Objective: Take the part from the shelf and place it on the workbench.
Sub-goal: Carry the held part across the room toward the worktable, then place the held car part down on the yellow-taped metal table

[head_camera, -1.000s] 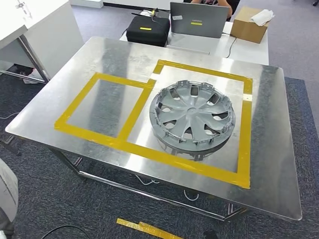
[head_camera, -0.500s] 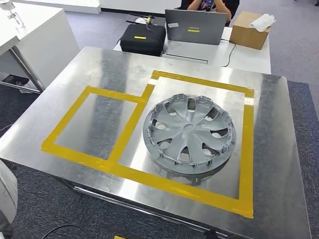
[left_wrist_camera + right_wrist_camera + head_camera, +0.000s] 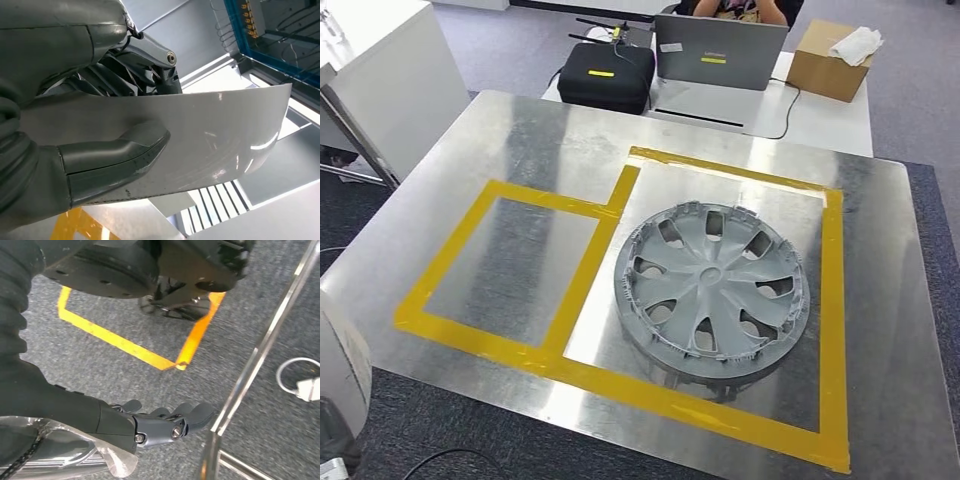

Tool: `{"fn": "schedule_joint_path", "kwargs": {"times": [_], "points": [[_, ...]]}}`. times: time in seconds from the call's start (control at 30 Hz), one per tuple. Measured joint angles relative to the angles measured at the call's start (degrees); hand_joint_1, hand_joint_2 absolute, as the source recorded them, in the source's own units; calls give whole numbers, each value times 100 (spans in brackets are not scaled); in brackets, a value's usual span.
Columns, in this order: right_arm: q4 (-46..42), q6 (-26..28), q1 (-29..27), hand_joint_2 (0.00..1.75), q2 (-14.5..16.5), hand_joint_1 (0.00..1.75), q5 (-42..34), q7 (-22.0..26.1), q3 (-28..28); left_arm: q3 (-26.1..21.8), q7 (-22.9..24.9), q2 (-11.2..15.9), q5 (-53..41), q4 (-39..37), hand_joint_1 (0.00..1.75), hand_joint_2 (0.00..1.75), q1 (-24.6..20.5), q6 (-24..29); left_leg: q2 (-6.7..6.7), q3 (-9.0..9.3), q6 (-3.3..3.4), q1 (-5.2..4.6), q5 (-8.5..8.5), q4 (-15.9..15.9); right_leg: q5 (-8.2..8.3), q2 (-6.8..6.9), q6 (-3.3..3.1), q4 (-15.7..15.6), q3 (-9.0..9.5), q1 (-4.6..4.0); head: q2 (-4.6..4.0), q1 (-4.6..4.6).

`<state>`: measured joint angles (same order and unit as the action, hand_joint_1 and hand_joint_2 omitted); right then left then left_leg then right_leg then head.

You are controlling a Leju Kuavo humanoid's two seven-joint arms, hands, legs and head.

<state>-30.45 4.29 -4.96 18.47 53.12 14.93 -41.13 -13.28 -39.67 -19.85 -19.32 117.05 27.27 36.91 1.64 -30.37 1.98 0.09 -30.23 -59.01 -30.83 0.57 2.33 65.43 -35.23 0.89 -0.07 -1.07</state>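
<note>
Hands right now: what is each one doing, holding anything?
Left hand: holds a smooth grey curved panel, thumb pressed on its face.
Right hand: holds nothing, fingers extended, hanging above the carpet.

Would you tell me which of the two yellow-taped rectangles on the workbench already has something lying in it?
The larger taped rectangle, on the right, holds a grey wheel cover. The smaller taped rectangle to its left frames only bare metal.

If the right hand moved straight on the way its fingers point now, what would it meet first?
Most likely the shiny metal table leg, which crosses just beyond the tips of the right hand. Depth is unclear, so the hand might instead pass beside it and go on over the grey carpet.
</note>
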Motion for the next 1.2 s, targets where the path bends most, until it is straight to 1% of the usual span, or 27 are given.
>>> {"fn": "schedule_joint_path", "kwargs": {"times": [0.1,0.13,0.17,0.2,0.23,0.27,0.3,0.33,0.37,0.4,0.43,0.47,0.5,0.53,0.57,0.6,0.63,0.67,0.7,0.73,0.8,0.83,0.9,0.93,1.07,1.17,1.2], "points": [[0,-1,0,175,1,0,-1,0,-1,-1,0,-1,-5,-1,175,175,0,-6,6,18,-3,1,-11,0,64,16,-1,-79,23,1,0,0],[0,-1,0,175,1,0,-1,0,-1,-1,0,-1,-10,-2,175,175,0,-9,13,36,-7,1,-23,0,114,36,-1,-153,42,1,0,0],[-5,-2,6,175,1,0,-2,-4,-4,-5,0,-4,-50,-5,175,175,-2,-34,32,54,-34,-12,-58,-10,116,120,-17,-281,108,-18,-1,9],[-14,-6,10,175,1,0,-4,-13,-18,-7,0,-4,-154,-11,175,175,-7,-60,98,76,-73,-28,-95,-13,109,150,-57,-394,155,-34,-1,8],[-26,-9,13,175,4,0,-2,-21,-34,-8,0,-1,-295,-17,175,175,-16,-92,118,88,-127,-37,-165,-53,86,154,-110,-497,211,-39,-2,0],[-38,-14,17,175,8,0,0,-29,-50,-8,0,6,-450,-22,175,175,-29,-126,107,55,-186,-41,-268,-172,38,136,-170,-564,265,-43,-2,-13],[-45,-16,15,175,10,0,7,-33,-63,-4,1,20,-582,-25,175,175,-42,-150,67,-47,-229,-24,-400,-414,34,39,-220,-575,276,-27,-2,-33],[-48,-18,14,175,13,0,16,-33,-69,-3,2,34,-655,-26,175,175,-52,-178,-26,-216,-264,-1,-563,-765,25,-21,-249,-588,306,-14,-2,-43],[-48,-18,13,175,13,0,25,-33,-73,-4,3,44,-696,-28,175,175,-58,-205,-74,-423,-286,19,-700,-1148,11,-75,-267,-589,326,-12,-2,-46],[-48,-18,12,175,13,0,33,-34,-78,-6,5,51,-726,-30,175,175,-61,-230,-97,-611,-303,34,-768,-1454,-3,-138,-276,-588,346,-11,-2,-44],[-48,-18,12,175,12,0,38,-34,-84,-10,7,54,-743,-32,175,175,-64,-247,-105,-717,-310,45,-717,-1569,-17,-202,-277,-588,369,-10,-2,-44],[-48,-18,11,175,12,0,42,-35,-90,-14,8,57,-755,-33,175,175,-66,-257,-115,-725,-310,53,-548,-1472,-34,-272,-269,-588,400,-8,-2,-45],[-48,-18,11,175,12,0,44,-35,-95,-16,8,60,-761,-33,175,175,-69,-263,-147,-643,-303,62,-288,-1180,-54,-343,-252,-588,437,-4,-2,-44],[-48,-18,10,175,13,0,45,-35,-101,-18,9,62,-764,-33,175,175,-72,-267,-236,-519,-293,71,-60,-835,-77,-406,-229,-592,463,3,-2,-43],[-48,-18,15,175,13,0,48,-34,-108,-19,10,66,-768,-36,175,175,-74,-272,-359,-411,-282,79,107,-527,-97,-462,-195,-587,485,2,-2,-42],[-48,-18,21,175,13,0,51,-34,-113,-21,15,68,-779,-38,175,175,-80,-283,-463,-327,-268,79,172,-306,-106,-508,-154,-586,483,11,-2,-44],[-48,-15,24,175,12,0,63,-34,-119,-28,40,72,-809,-42,175,175,-88,-313,-542,-295,-251,70,159,-216,-103,-543,-111,-600,463,23,-2,-42],[-48,-12,29,175,11,0,84,-33,-125,-39,78,76,-856,-46,175,175,-96,-357,-560,-284,-229,56,153,-153,-89,-572,-68,-622,454,33,-2,-44],[-47,-7,28,175,10,0,109,-31,-129,-52,131,80,-917,-51,175,175,-107,-412,-540,-267,-226,50,155,-97,-70,-587,-49,-651,452,49,-2,-42],[-46,3,27,175,10,0,136,-27,-134,-69,191,85,-980,-58,175,175,-122,-473,-534,-264,-228,49,176,-61,-52,-589,-60,-686,465,53,-2,-37],[-46,19,29,175,9,0,167,-17,-140,-105,282,92,-1075,-76,175,175,-158,-567,-527,-250,-249,58,204,-7,-31,-576,-107,-735,507,49,-2,-34],[-46,23,29,175,9,0,176,-13,-143,-127,315,95,-1109,-86,175,175,-174,-605,-525,-247,-244,55,202,-6,-24,-571,-124,-765,519,49,-2,-34],[-46,25,29,175,9,0,192,-5,-148,-168,359,96,-1146,-108,175,175,-187,-684,-524,-235,-217,44,194,-9,-17,-565,-111,-815,541,51,-2,-33],[-46,25,29,175,9,0,203,-2,-150,-189,371,96,-1156,-119,175,175,-190,-719,-525,-230,-195,36,190,-13,-11,-558,-86,-839,549,56,-2,-34],[-46,19,30,175,9,0,232,7,-154,-242,370,93,-1166,-144,175,175,-193,-760,-530,-222,-101,-11,175,-32,3,-547,70,-898,550,98,-2,-37],[-46,17,29,175,9,0,236,9,-157,-260,361,91,-1166,-148,175,175,-195,-761,-516,-215,-35,-36,177,-30,13,-562,147,-925,550,127,-2,-40],[-46,17,28,175,9,0,236,9,-158,-264,358,89,-1166,-149,175,175,-196,-762,-495,-206,-4,-28,192,-5,6,-539,164,-917,549,130,-2,-39]]}}
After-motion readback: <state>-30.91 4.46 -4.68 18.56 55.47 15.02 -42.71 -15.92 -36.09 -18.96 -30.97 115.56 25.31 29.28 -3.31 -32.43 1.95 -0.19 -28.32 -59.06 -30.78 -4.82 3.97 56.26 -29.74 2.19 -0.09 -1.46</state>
